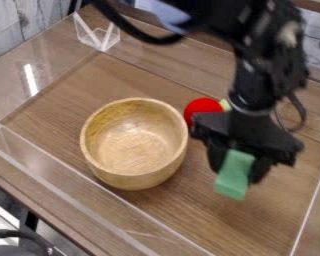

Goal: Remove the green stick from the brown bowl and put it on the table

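the gripper (238, 163) clamps the green stick (234, 175), hanging upright, clear of the brown bowl (133, 141), bare table (190, 215) directly beneath.

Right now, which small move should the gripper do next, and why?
Probably lower straight down, then open. The gripper holds the green stick beside the brown bowl, already outside it and over bare table. Whether the stick's bottom end touches the wood cannot be told.
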Motion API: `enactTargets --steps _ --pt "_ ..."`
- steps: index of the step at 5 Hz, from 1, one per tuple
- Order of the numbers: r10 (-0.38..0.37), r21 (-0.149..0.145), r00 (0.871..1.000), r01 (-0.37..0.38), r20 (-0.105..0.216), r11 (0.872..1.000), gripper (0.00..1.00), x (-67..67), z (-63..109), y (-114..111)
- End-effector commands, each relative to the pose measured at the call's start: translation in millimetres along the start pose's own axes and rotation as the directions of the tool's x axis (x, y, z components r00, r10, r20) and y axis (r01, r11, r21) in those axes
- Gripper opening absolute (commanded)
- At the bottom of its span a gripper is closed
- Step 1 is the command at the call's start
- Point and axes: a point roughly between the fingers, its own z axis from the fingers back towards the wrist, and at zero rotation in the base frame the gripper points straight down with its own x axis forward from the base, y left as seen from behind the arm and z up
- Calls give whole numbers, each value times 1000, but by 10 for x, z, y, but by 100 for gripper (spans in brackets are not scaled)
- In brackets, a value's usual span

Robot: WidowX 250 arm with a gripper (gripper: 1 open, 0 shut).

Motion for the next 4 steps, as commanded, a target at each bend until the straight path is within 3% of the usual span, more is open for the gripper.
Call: enactTargets --steps 1,2,4 --pt "-20 -68 1000 21 15 997 0 134 -115 -97" --pt "-30 -81 1000 31 5 996 0 150 -198 -59" --pt "-29 -79 999 28 -13 997 0 140 -235 -33"
